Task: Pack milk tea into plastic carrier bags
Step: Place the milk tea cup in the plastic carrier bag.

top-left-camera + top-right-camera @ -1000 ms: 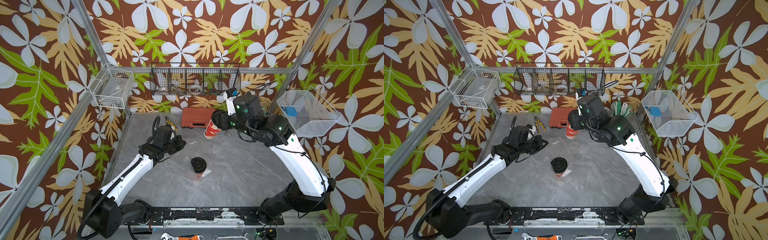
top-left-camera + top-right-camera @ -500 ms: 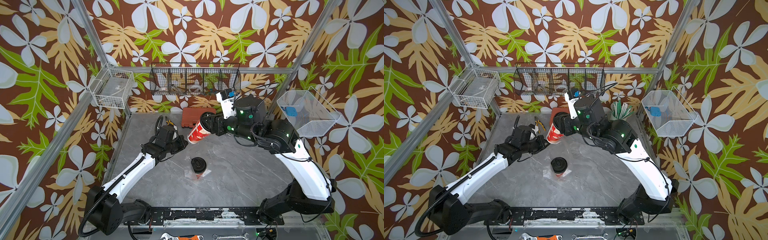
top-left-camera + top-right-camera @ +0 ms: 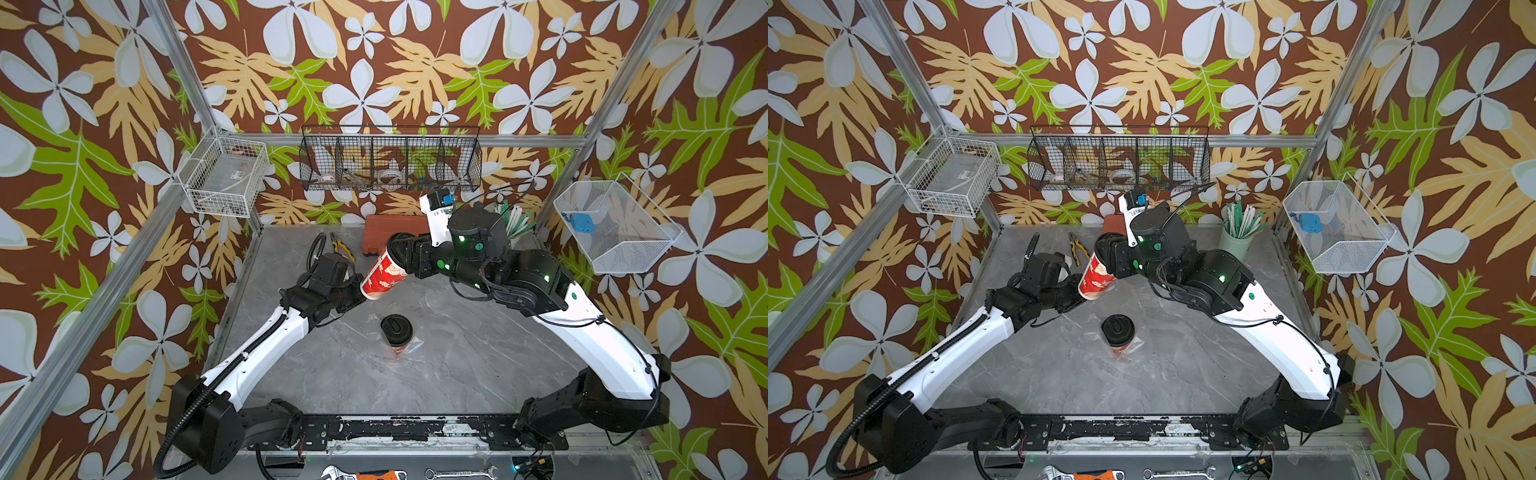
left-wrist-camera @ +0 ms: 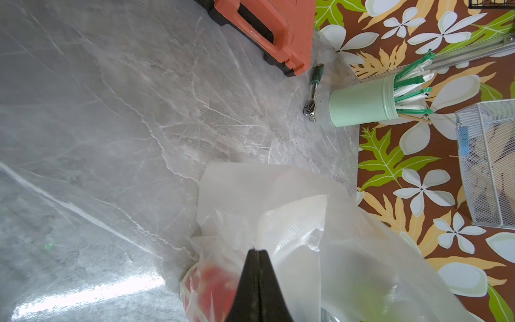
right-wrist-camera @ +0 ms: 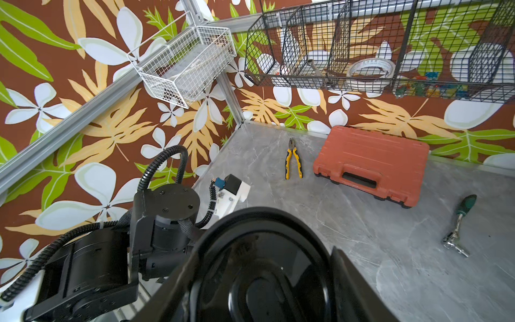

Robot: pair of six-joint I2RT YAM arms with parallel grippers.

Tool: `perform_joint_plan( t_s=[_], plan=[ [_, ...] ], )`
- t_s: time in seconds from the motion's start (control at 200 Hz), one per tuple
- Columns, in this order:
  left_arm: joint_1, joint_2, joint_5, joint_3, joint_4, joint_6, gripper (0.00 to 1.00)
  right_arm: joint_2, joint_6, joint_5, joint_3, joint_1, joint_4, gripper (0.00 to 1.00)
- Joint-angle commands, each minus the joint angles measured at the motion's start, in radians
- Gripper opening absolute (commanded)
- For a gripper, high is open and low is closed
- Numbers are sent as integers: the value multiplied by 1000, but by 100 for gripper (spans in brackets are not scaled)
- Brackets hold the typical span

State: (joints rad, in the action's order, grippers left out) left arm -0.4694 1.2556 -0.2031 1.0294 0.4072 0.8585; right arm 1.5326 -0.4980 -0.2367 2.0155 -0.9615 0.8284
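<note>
My right gripper [image 3: 399,254] holds one milk tea cup [image 3: 383,275], red with a white pattern, held tilted in the air with its base toward my left gripper [image 3: 356,291]. The cup's black lid [image 5: 262,273] fills the right wrist view between the fingers [image 5: 354,284]. My left gripper [image 4: 257,252] is shut on the edge of a clear plastic carrier bag [image 4: 278,200]. The held cup [image 4: 214,281] shows red through the film. A second milk tea cup [image 3: 397,332] stands upright mid-table, inside another clear bag [image 3: 412,347].
An orange tool case [image 3: 390,235] and yellow pliers [image 3: 343,246] lie at the back of the table. A mint cup of straws [image 3: 1239,241] stands back right, a ratchet [image 5: 457,231] lies near it. Wire baskets [image 3: 390,166] hang on the walls.
My right arm has carried the cup from beside the tool case leftward to my left gripper, tipping it over on the way. The left gripper shifted slightly toward it.
</note>
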Motion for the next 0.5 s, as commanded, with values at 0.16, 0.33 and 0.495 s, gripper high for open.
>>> perform_joint_plan(
  t_s=[0.16, 0.33, 0.495],
  plan=[
    [-4, -10, -42, 11, -91, -12, 0, -26, 30, -93, 5, 1, 136, 60],
    [-4, -6, -45, 14, -92, -9, 0, -38, 30, -95, -3, 1, 138, 60],
    [-5, -11, -48, 24, -91, -4, 0, -16, 36, -89, -39, 1, 127, 60]
  ],
)
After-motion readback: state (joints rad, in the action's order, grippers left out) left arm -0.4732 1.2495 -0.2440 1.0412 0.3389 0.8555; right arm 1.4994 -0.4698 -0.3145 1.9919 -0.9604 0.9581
